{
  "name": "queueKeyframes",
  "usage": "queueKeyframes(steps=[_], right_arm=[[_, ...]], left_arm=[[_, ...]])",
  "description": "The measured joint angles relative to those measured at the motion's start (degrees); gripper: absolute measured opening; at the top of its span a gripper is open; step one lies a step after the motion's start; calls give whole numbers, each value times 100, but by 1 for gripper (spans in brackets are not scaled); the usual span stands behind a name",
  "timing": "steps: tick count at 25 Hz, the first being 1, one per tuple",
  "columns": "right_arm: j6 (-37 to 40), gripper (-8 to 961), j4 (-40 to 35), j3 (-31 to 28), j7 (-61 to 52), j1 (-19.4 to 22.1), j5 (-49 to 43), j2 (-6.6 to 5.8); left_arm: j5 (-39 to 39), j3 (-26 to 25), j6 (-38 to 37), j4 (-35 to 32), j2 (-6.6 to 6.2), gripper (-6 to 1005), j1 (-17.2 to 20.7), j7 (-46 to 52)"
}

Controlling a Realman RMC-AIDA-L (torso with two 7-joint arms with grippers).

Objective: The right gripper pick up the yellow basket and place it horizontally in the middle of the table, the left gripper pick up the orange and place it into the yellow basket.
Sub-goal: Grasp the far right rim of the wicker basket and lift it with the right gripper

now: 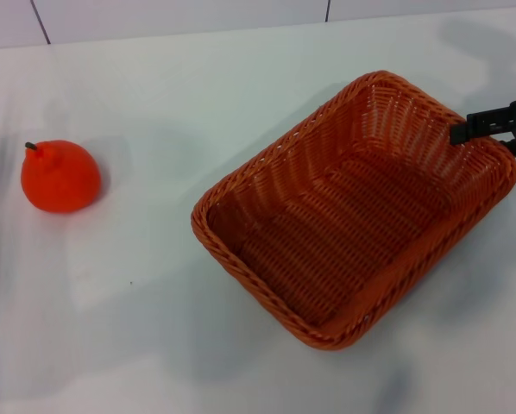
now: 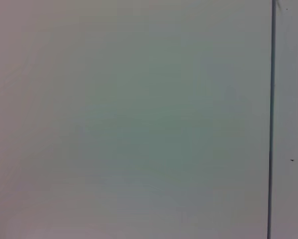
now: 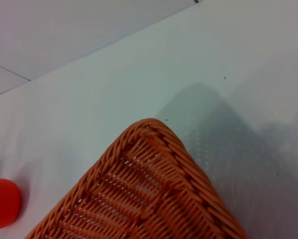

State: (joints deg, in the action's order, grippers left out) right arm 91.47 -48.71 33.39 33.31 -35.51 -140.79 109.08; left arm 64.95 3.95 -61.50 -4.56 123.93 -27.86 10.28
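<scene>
The basket (image 1: pixel 241 259), orange-brown woven wicker, lies empty on the white table (image 1: pixel 137 336) right of the middle, turned diagonally. The orange (image 1: pixel 59 177) sits on the table at the far left, stem up, well apart from the basket. My right gripper (image 1: pixel 462 131) comes in from the right edge and is at the basket's far right rim. The right wrist view looks down on one basket corner (image 3: pixel 154 184), with the orange (image 3: pixel 2 203) to the left of it. The left gripper is out of view; the left wrist view shows only a plain white surface.
The table's back edge meets a white tiled wall (image 1: pixel 180 17). Bare tabletop lies between the orange and the basket and in front of both. A thin dark seam (image 2: pixel 271 119) crosses the left wrist view.
</scene>
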Motion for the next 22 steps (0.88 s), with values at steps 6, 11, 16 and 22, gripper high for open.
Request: queueKeyframes(steps=[6, 11, 16, 22], right_arm=[[-91, 888, 38, 1, 0, 0, -63, -5], [-266, 837, 217, 1, 0, 3, -73, -54], [-398, 567, 254, -7, 0, 13, -72, -71], [-471, 433, 263, 23, -8, -46, -72, -71]], left_arm=[[0, 0, 4, -1, 0, 906, -2, 0], [0, 4, 7, 3, 0, 907, -13, 0], [0, 9, 7, 8, 0, 907, -16, 0], [0, 9, 7, 8, 0, 907, -18, 0]])
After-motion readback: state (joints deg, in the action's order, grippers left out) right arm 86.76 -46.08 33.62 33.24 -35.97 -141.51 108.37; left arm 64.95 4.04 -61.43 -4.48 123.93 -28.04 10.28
